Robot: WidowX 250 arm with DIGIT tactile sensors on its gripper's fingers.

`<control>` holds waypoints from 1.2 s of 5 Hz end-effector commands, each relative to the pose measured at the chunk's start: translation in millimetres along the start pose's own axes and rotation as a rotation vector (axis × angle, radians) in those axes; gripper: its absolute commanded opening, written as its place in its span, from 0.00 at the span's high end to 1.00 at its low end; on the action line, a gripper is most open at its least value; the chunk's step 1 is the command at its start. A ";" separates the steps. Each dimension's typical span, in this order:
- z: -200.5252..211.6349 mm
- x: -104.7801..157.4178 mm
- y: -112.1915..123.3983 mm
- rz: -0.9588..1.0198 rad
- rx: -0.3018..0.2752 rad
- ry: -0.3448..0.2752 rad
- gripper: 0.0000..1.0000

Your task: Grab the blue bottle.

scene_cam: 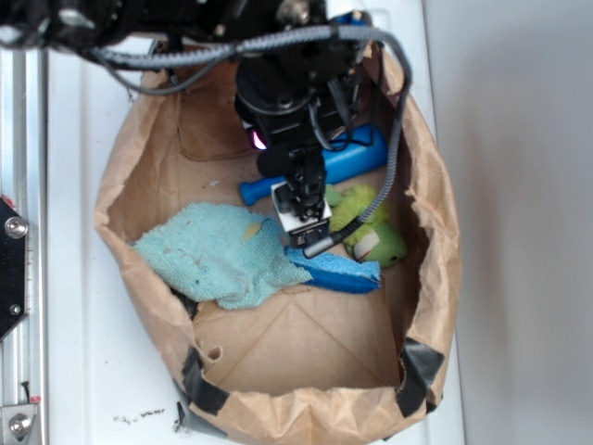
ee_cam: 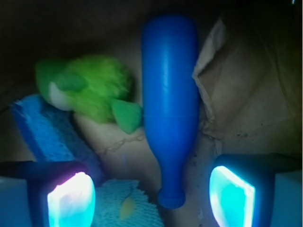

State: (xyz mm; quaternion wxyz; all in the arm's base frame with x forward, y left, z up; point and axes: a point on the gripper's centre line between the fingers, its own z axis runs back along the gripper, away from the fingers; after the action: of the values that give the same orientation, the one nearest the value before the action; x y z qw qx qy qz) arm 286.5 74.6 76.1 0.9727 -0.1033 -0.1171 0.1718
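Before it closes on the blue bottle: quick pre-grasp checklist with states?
1. Gripper open: ok.
2. Blue bottle lying flat, unobstructed: ok.
3. Bottle neck between the fingers: ok in the wrist view.
4. Green plush toy clear of the bottle: not ok, it touches the bottle's side.
5. Blue sponge and teal cloth outside the jaws: cannot tell, both sit near one finger.
6. Height above the bottle: cannot tell.

A: Location type?
B: Robotics test bench. Indicators: bolted grey aluminium rail [scene_cam: 20, 278] at the edge of the white painted table [scene_cam: 83, 371], and a cut-down brown paper bag [scene_cam: 435, 232], corners secured with black tape [scene_cam: 422, 371].
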 end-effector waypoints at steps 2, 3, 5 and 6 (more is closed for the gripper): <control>-2.6 13.0 -12.3 0.039 0.104 -0.126 0.00; -11.5 4.9 -18.1 0.036 0.147 -0.136 0.00; -20.9 -14.8 -27.8 -0.022 0.180 -0.164 0.00; -23.1 -17.6 -32.9 -0.034 0.201 -0.174 0.00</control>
State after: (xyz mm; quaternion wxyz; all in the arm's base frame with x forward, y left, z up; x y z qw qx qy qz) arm 280.1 37.3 42.2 0.9708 0.0173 -0.1540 0.1830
